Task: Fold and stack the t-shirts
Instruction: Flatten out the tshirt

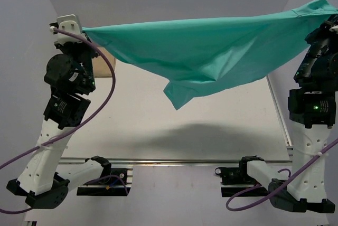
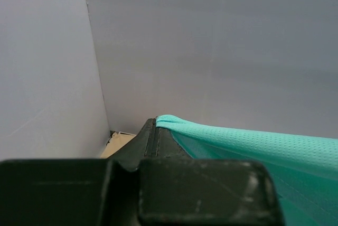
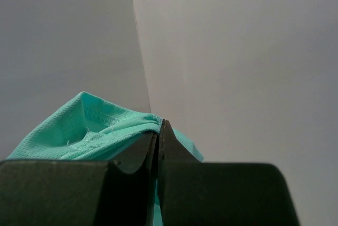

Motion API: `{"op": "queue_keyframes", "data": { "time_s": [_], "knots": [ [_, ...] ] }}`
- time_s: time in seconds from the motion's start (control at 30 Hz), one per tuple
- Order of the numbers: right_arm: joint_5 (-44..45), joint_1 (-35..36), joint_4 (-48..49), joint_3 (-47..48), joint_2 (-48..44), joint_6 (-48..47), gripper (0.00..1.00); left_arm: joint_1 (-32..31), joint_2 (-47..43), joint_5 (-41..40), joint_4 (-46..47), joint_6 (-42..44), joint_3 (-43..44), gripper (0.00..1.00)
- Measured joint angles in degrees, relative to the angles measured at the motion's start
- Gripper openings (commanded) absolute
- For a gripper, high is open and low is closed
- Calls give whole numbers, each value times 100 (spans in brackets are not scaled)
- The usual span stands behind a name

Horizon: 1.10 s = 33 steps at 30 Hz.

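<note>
1. We see the teal-green t-shirt [image 1: 211,52] stretched aloft above the worktop [image 1: 158,125], its middle sagging to a drooping corner.
2. Our left hand [image 2: 155,126] pinches one edge, closed tight.
3. Our right hand [image 3: 159,128] pinches the opposite edge.

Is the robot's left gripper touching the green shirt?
Touching. The left wrist view shows the left gripper shut on the green shirt, cloth pinched between its jaws.
</note>
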Motion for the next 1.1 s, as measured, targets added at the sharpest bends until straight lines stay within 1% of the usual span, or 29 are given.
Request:
{"op": "queue_keyframes", "data": {
  "time_s": [0.13,0.3,0.37,0.43,0.5,0.53,0.57,0.6,0.63,0.67,0.73,0.77,0.8,0.83,1.0,1.1],
  "knots": [
    [-136,-2,70,-61,-44,42,0,0,31,122,-90,-151,0,0],
    [-699,-46,153,-715,214,372,0,13,568,243,-37,-551,-361,0],
    [-1150,-63,227,-1174,509,581,0,70,1051,271,-31,-815,-654,0],
    [-1635,-68,317,-1668,957,804,0,170,1727,393,-109,-1141,-870,0],
    [-2100,-70,358,-1996,1698,966,0,278,2535,555,-286,-1469,-1010,0],
    [-2284,-70,345,-2061,2140,1025,0,343,3023,647,-417,-1635,-1014,12],
    [-2463,-70,313,-2074,2625,1086,3,407,3456,739,-505,-1751,-1005,27],
    [-2625,-70,219,-2048,3161,1139,13,487,3958,861,-688,-1904,-968,42],
    [-2743,-70,114,-1989,3648,1191,39,560,4363,951,-894,-1991,-883,76],
    [-2822,-70,-85,-1871,4087,1257,52,638,4800,1034,-1174,-2094,-673,87],
    [-2924,-70,-599,-1440,4946,1294,71,767,5567,1207,-1582,-2293,-122,95],
    [-2951,-70,-817,-1174,5296,1285,80,822,5790,1305,-1707,-2376,79,100],
    [-2973,-70,-933,-1008,5508,1296,87,876,5921,1355,-1759,-2393,227,100],
    [-2999,-70,-1016,-914,5617,1300,90,920,5954,1434,-1818,-2430,313,100],
    [-3139,-70,-1108,-876,5318,1429,90,944,5700,1899,-1836,-2321,402,100],
    [-3191,-70,-1058,-1021,4894,1565,90,831,5517,2546,-1759,-2024,378,100]
  ]
}}
